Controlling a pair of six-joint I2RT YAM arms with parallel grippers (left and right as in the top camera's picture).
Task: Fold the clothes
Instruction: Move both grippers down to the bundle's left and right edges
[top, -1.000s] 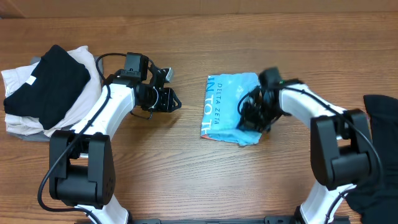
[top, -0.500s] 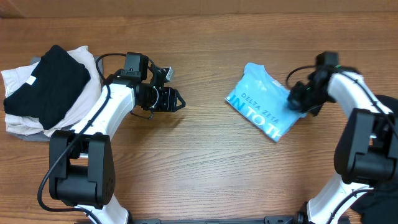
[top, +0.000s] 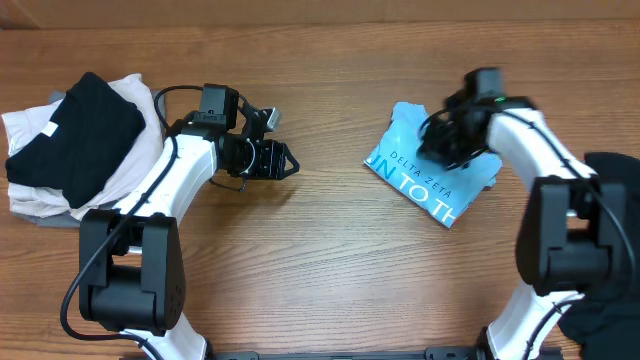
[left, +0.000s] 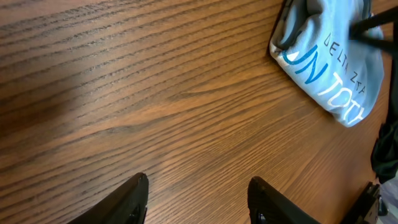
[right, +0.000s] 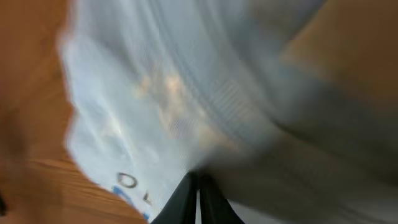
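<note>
Your left fingers (left: 135, 198) are hanging apart over the worktop (left: 155, 93); your right fingers (right: 186, 202) are moving, closed together, over the sky-blue T-shirt (top: 420, 185), possibly pinching cloth.

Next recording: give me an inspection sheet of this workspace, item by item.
Surface: wooden table, no marks seen.
Job's things: folded blue shirt right of centre, lettering up; pile at the left, black garment on top of pale ones; dark cloth at the right edge.
Clutter: nothing seen.
Grippers: left gripper over bare wood, jaws open; right gripper over the shirt's upper part, jaws look shut, wrist view blurred.
Cables: black cable loops beside the left arm, apart from the pile.
Surroundings: nothing seen beyond the table.
</note>
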